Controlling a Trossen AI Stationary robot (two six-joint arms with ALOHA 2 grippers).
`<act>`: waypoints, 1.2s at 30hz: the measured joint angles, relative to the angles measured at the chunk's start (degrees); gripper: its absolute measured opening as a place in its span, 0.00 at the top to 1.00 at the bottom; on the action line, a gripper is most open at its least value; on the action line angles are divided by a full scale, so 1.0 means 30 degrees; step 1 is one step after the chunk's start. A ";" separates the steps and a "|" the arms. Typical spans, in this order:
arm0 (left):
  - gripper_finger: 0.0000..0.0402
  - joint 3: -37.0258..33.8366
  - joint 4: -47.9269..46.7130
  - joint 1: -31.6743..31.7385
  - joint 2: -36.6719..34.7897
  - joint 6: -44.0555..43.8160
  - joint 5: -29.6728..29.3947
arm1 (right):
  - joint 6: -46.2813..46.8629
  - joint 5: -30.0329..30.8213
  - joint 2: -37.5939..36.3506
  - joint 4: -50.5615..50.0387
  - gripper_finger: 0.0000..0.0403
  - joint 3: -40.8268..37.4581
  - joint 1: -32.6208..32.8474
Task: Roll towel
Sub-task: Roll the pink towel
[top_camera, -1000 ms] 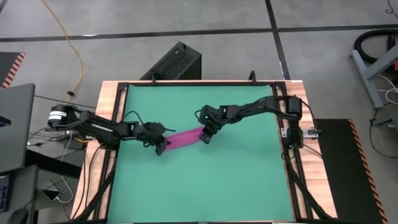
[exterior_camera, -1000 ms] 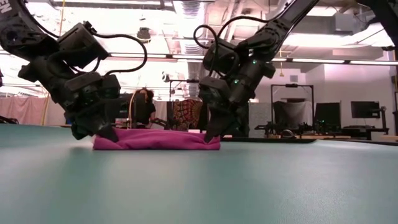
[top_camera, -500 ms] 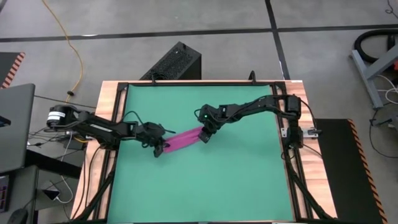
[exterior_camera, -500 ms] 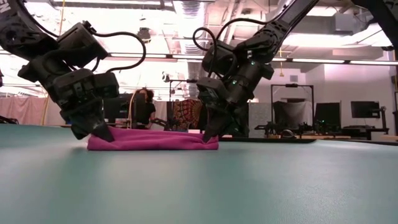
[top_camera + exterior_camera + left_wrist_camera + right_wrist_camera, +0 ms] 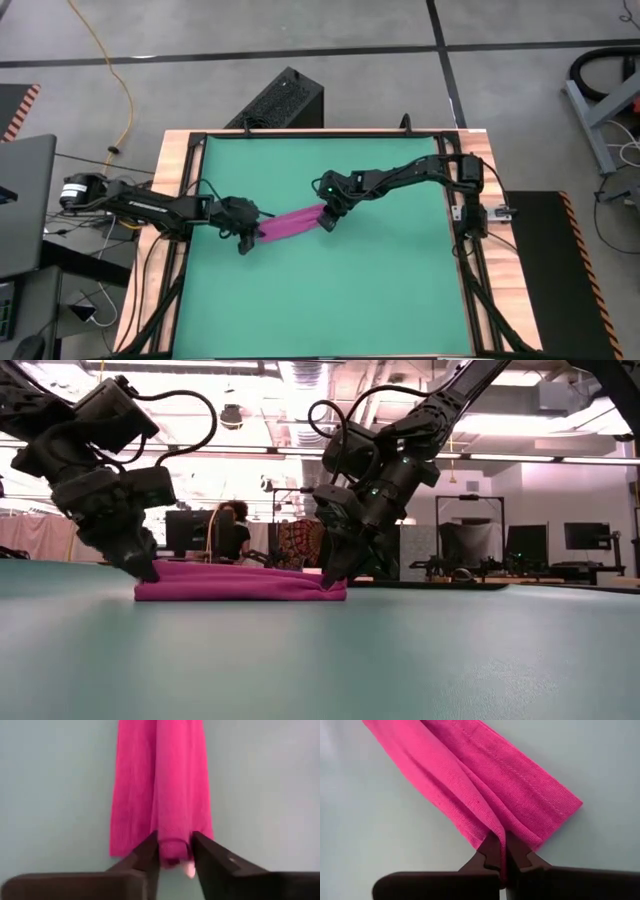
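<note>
The towel is a narrow, folded magenta strip lying flat on the green mat near its middle, seen from the side in the low view. My left gripper is at the strip's left end, its fingers apart with a raised fold of the towel between them. My right gripper is shut on the strip's right end. Both grippers slant down onto the mat. My left gripper has its two fingers on either side of the raised fold at the towel's left end, pointing along the strip. The fold fills the gap; I cannot tell whether the fingers touch it. My right gripper pinches a raised fold at the towel's right end between its two fingertips. It slants down from the right, along the strip. The towel lies on the mat.
A wooden frame borders the mat, with free green surface on all sides of the towel. A black box stands on the floor beyond the far edge. A laptop sits off the left side. A person shows in the room behind.
My left gripper has moved only slightly toward the table's left edge and risen a little. The towel's left end has slid leftward with it, so the strip lies longer and flatter. The right end has stayed under my right gripper.
</note>
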 joint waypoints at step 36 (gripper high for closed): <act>1.00 -0.1654 0.8498 -0.4189 -0.0698 0.4301 -0.9276 | -0.0146 0.0043 0.0015 -0.0160 0.97 -0.0044 0.0233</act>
